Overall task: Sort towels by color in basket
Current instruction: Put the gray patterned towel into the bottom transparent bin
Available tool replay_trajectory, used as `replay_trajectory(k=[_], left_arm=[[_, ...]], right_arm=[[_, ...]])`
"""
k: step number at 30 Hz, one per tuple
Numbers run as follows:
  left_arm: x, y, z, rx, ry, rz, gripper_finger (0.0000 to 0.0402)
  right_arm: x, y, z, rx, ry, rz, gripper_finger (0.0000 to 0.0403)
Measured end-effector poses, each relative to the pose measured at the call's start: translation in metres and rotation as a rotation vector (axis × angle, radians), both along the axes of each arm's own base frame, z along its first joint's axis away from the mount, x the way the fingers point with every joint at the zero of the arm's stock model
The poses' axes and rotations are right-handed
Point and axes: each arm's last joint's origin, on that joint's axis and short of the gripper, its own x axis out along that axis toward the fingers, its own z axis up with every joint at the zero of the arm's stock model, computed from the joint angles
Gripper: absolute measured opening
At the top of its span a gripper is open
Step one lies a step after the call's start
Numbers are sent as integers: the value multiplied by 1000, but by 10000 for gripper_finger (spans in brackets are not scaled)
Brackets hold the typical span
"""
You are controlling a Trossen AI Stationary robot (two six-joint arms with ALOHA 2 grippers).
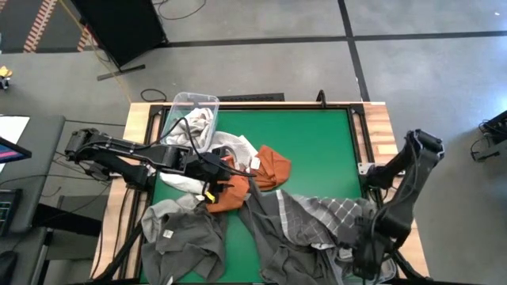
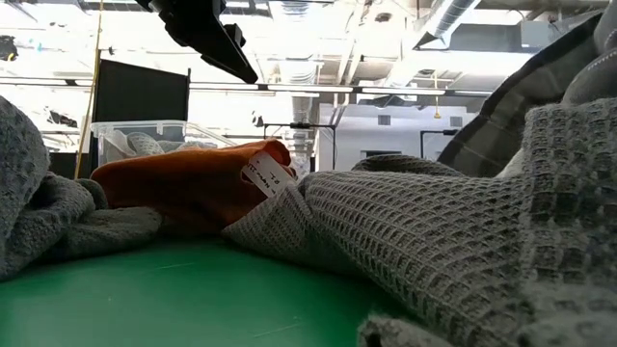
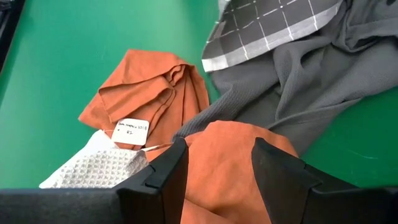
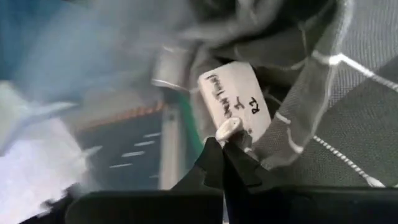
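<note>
A heap of towels lies across the green table (image 1: 317, 142): two rust orange towels (image 1: 269, 166) (image 1: 226, 194), a white waffle towel (image 1: 238, 146), a grey towel (image 1: 178, 233), a dark grey towel (image 1: 277, 229) and a dark towel with pale grid lines (image 1: 333, 218). The clear basket (image 1: 194, 111) stands at the far left with pale cloth inside. My left gripper (image 3: 219, 146) hangs open above the nearer orange towel (image 3: 217, 174); the low view shows this gripper (image 2: 202, 29) high over the cloth. My right gripper (image 4: 222, 146) is shut, pointing down at the grid towel's white tag (image 4: 233, 99). My right gripper has its shut fingertips (image 4: 214, 155) at the lower edge of the white tag on the grid towel (image 4: 323, 93), coming from above. The view is blurred, and I cannot tell whether they touch the tag or the cloth.
Bare green table shows at the far right and between the towels near the front (image 1: 238, 245). The wooden table frame (image 1: 380, 127) runs round the mat. A grey waffle towel (image 2: 405, 222) rises close to the low camera. Cables and a monitor stand to the left of the table.
</note>
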Motion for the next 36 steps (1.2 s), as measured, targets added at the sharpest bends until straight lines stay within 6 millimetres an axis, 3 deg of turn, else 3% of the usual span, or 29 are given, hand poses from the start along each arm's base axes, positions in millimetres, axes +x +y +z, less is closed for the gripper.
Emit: replay_trajectory(k=[6,11,18,24,30,36], left_arm=[[0,0,0,0,0,0,167],[0,0,0,0,0,0,167],[0,0,0,0,0,0,167],[0,0,0,0,0,0,167],[0,0,0,0,0,0,167],[0,0,0,0,0,0,167]], right_arm=[[-4,14,-58,57,-16,-6,17],[-4,9,-70,40,24,-12,40],[-10,-5,-38,138,-15,-56,132],[-14,-30,-2,263,-76,-145,214],[-8,-58,22,281,-293,-138,228],[12,-86,35,216,-475,-79,226]])
